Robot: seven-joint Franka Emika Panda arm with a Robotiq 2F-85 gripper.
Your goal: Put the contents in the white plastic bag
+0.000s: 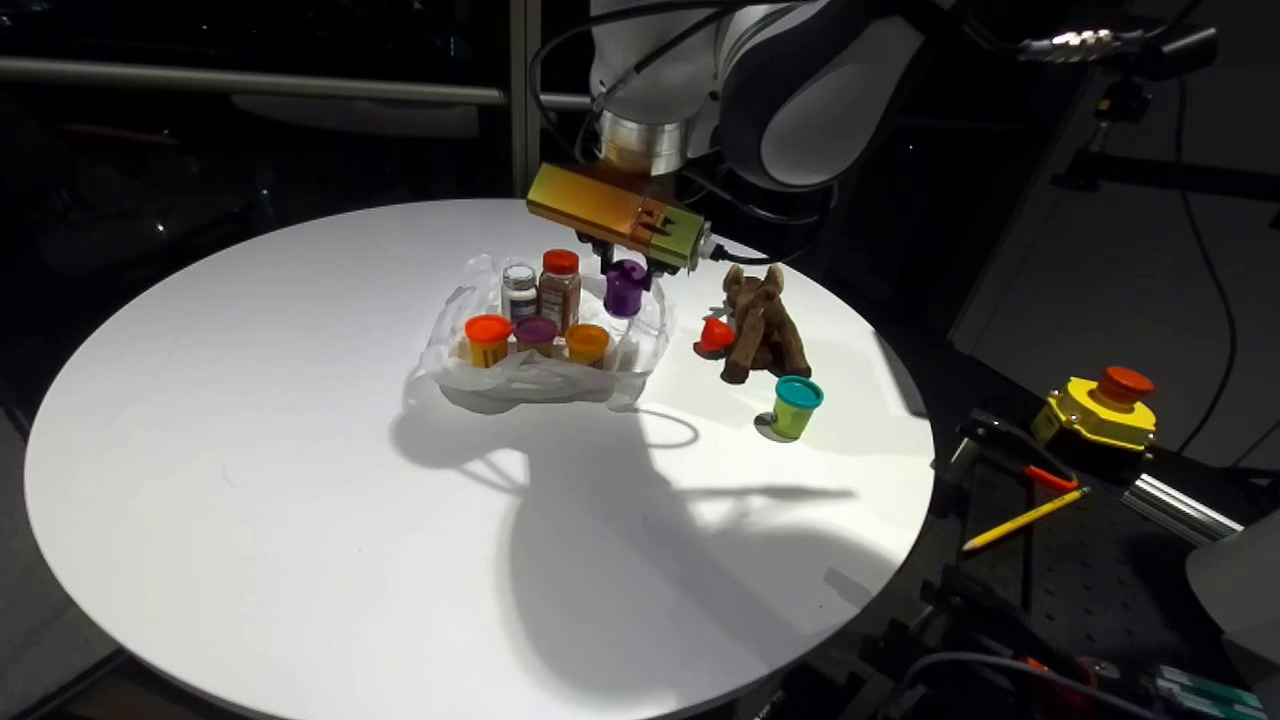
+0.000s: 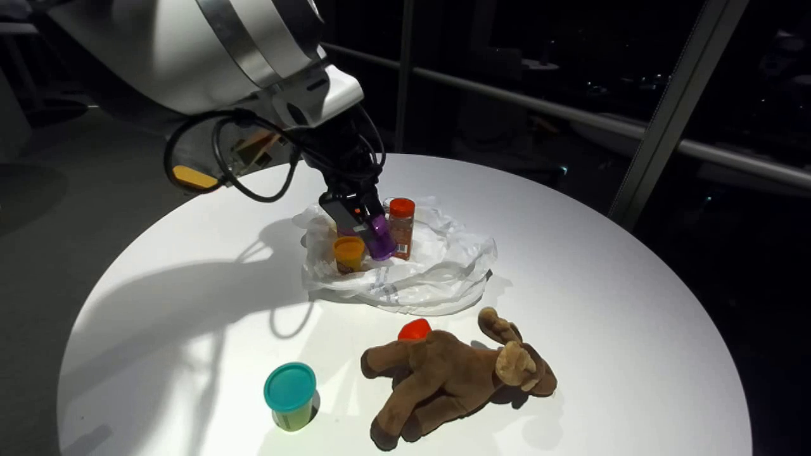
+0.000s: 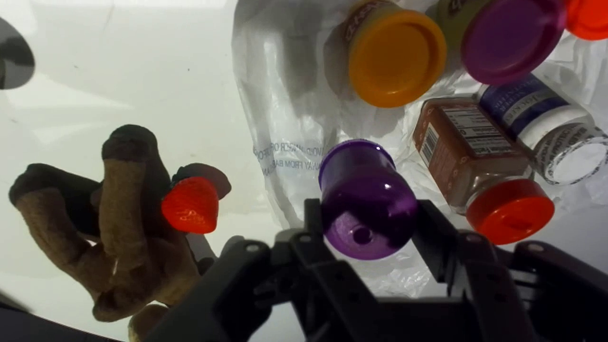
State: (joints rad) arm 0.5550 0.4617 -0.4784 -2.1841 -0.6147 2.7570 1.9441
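The white plastic bag (image 1: pixel 520 388) lies spread on the table. On it stand a brown red-lidded jar (image 1: pixel 560 295), a small white bottle (image 1: pixel 520 298), an orange-lidded cup (image 3: pixel 398 59), a purple-lidded cup (image 3: pixel 513 40) and a red-lidded cup (image 1: pixel 488 345). My gripper (image 3: pixel 369 213) is closed around a plain purple cup (image 3: pixel 363 183), a finger against each side. In both exterior views this cup is within the bag's outline, beside the jar; whether it touches the bag I cannot tell. Off the bag are a teal-lidded cup (image 2: pixel 291 392) and a brown toy animal (image 2: pixel 450 373), lying on its side.
A red strawberry-like piece (image 3: pixel 191 204) lies against the toy animal's legs. Everything is on a round white table (image 1: pixel 250 500). Beyond its edge, in an exterior view, are a yellow box with a red button (image 1: pixel 1105 410) and a pencil (image 1: pixel 1025 520).
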